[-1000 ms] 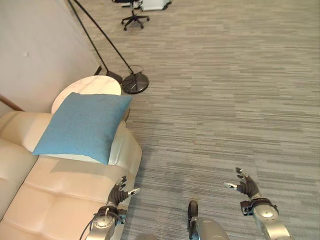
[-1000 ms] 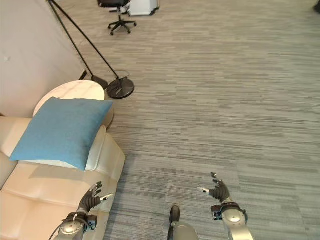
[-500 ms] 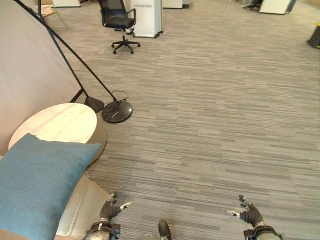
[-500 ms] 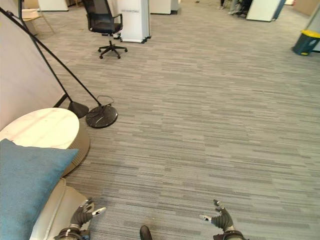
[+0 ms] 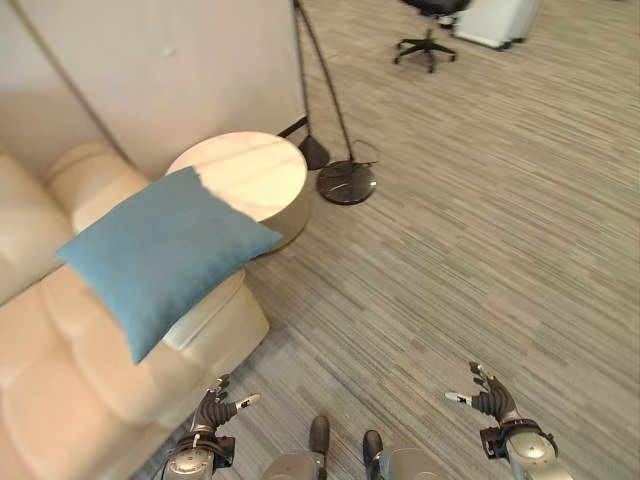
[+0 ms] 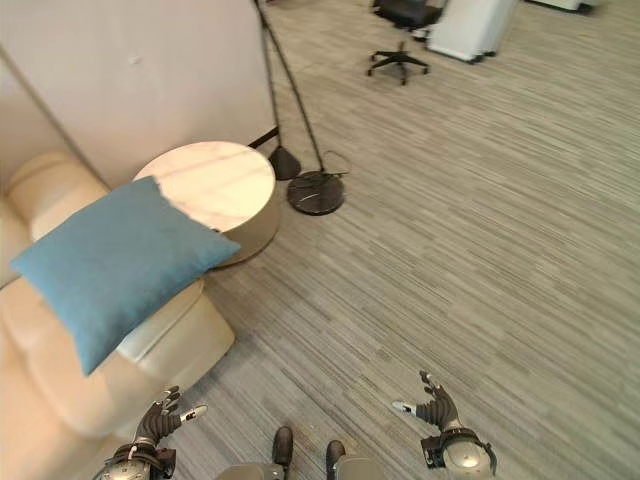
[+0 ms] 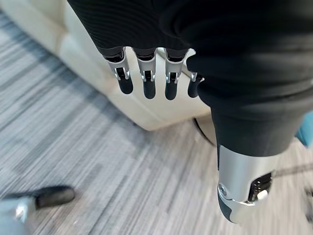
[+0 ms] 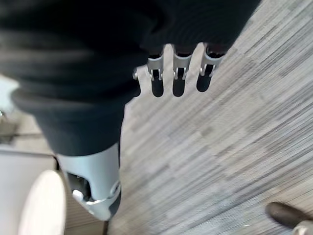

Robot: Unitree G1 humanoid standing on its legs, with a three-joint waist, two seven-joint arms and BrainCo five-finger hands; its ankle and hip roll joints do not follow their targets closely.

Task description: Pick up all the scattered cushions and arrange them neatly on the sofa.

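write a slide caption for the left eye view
Blue cushion lies on the sofa arm by a round table; both hands open, empty.

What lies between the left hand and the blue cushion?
In the left eye view, just the cream sofa's armrest separates the left hand from the blue cushion.

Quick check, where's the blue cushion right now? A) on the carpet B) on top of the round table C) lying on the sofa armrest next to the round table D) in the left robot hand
C: the blue cushion lies on the sofa armrest, its far corner overlapping the round table in view; both robot hands, left and right, are open and empty over the carpet.
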